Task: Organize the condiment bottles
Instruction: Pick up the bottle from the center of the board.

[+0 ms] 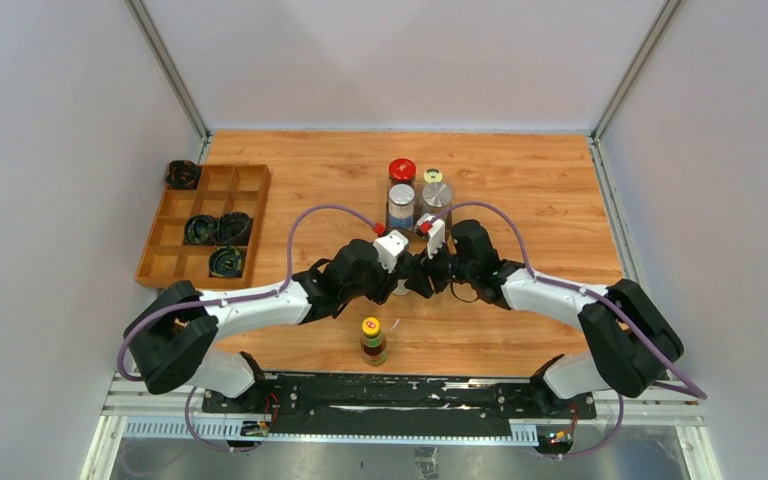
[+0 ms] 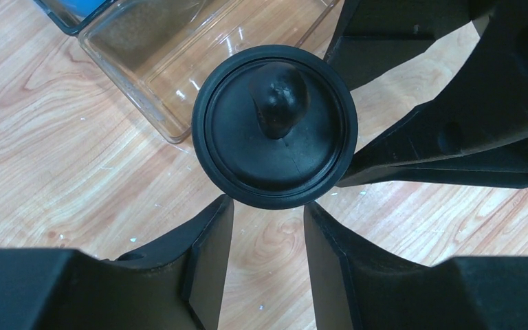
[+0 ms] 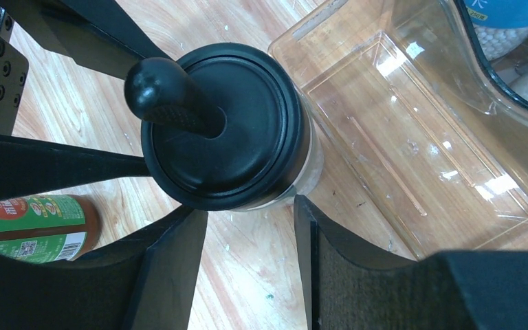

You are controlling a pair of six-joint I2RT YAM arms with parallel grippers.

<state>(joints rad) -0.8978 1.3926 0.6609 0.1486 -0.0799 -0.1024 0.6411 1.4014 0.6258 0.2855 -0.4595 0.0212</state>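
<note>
The black-capped jar [image 2: 275, 127] stands at the table's middle, and both grippers meet on it from opposite sides. My left gripper [image 2: 268, 206] is part open, its fingertips running under the lid's rim. My right gripper [image 3: 251, 206] also has its tips against the black-capped jar [image 3: 227, 124], one touching the glass. A yellow-capped brown sauce bottle [image 1: 373, 340] stands alone near the front edge. The red-lidded jar [image 1: 401, 170], blue-labelled jar [image 1: 401, 207], yellow-capped shaker [image 1: 433, 176] and silver-lidded jar [image 1: 437, 195] cluster just behind the grippers.
A clear plastic bin [image 3: 419, 137] lies right beside the held jar, towards the bottle cluster. A wooden compartment tray [image 1: 165, 245] with black coiled bundles [image 1: 218, 230] sits at the left edge. White walls enclose the table.
</note>
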